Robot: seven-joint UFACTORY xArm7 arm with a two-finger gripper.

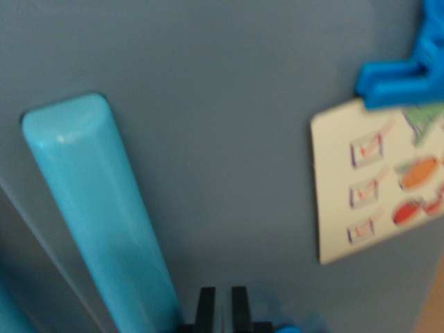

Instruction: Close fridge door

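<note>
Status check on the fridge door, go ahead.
Gripper fingers nearly together, holding nothing, right at the fridge door. Turquoise handle on the wrist view's left. Checklist card under blue clip; nothing blocking.

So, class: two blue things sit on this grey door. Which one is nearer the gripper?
The long turquoise handle: it runs down beside the gripper. The darker blue clip sits at the top corner.

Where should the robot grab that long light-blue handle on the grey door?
Probably the middle of the long light-blue rounded handle, fingers closing across its narrow width. It is a smooth bar standing out from the flat grey fridge door, tilted in the wrist view. The gripper, fingers nearly together, sits just to the wrist view's right of the handle's lower end, so approaching from that side looks easiest.
</note>
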